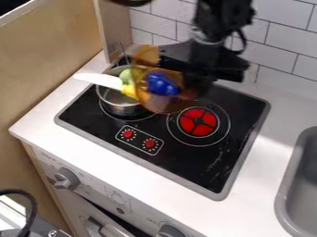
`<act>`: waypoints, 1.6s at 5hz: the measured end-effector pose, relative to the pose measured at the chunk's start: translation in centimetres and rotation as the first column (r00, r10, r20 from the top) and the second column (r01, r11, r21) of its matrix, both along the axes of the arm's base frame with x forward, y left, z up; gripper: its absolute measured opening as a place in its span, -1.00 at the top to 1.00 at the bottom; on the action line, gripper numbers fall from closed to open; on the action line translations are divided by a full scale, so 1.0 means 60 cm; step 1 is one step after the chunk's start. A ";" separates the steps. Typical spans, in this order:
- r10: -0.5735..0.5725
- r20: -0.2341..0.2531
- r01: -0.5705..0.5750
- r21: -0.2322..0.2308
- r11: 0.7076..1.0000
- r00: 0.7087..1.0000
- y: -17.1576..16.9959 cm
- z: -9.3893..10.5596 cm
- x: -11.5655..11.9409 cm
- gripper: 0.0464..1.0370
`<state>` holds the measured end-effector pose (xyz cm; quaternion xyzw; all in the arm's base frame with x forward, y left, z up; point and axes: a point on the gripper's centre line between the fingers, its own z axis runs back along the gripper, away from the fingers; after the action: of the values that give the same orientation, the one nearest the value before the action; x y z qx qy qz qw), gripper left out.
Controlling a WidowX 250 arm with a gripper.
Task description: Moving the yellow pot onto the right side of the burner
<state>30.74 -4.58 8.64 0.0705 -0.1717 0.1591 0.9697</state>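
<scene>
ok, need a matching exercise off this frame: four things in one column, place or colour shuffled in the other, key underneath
1. yellow pot
2. silver pot
3. small knobs
4. sink

A. red, near the front edge of the cooktop
B. grey, at the right edge of the view
C. raised above the cooktop
D. on the left burner

Pairs: 1-C, 2-D, 3-A, 4-B

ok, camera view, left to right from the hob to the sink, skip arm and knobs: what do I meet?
White flat blade → silver metal pot → translucent amber-yellow pot → round red burner disc → grey sink.
</scene>
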 end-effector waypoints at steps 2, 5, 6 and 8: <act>0.068 0.054 -0.068 0.005 0.998 0.996 -0.044 -0.022 0.057 0.97; 0.092 0.113 -0.094 0.016 0.995 0.989 -0.060 -0.063 0.059 0.97; 0.107 0.120 -0.110 0.026 0.994 0.987 -0.061 -0.081 0.047 0.97; 0.091 0.124 -0.096 0.033 0.995 0.988 -0.053 -0.101 0.030 0.61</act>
<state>32.57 -7.79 2.56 0.0873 -0.2305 0.2052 0.9472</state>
